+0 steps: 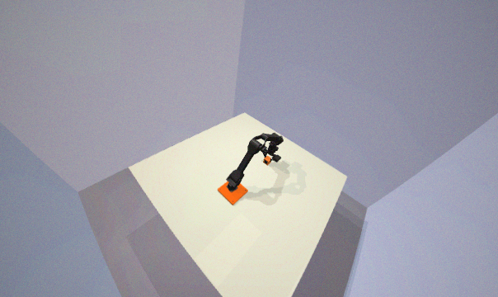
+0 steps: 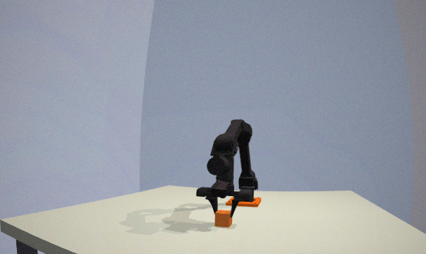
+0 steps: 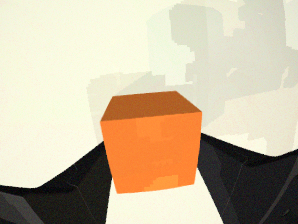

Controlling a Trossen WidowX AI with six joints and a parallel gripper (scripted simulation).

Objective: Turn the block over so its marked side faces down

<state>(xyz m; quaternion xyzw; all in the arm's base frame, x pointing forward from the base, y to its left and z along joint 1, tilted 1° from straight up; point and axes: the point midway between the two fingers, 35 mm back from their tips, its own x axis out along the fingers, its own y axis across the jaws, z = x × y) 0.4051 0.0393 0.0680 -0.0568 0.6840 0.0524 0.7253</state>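
Note:
The orange block [image 1: 267,159] [image 2: 223,219] [image 3: 150,142] sits upright on the table [image 1: 228,148] [image 2: 305,226]. In the wrist view its plain orange faces show, with lighter patches. In the top view a small dark patch shows low on it; whether this is the mark I cannot tell. My gripper [image 2: 224,212] [image 3: 150,141] points down over the block, its fingers one on each side and against its sides. It is shut on the block. The fingertips are partly hidden by the block in the wrist view.
The arm's orange base plate [image 1: 232,195] [image 2: 248,203] lies on the table behind the block, as the exterior camera sees it. The arm arches over from it. The arm's shadow falls on the table beside the block. The table's far edge shows in the top view beyond the arm.

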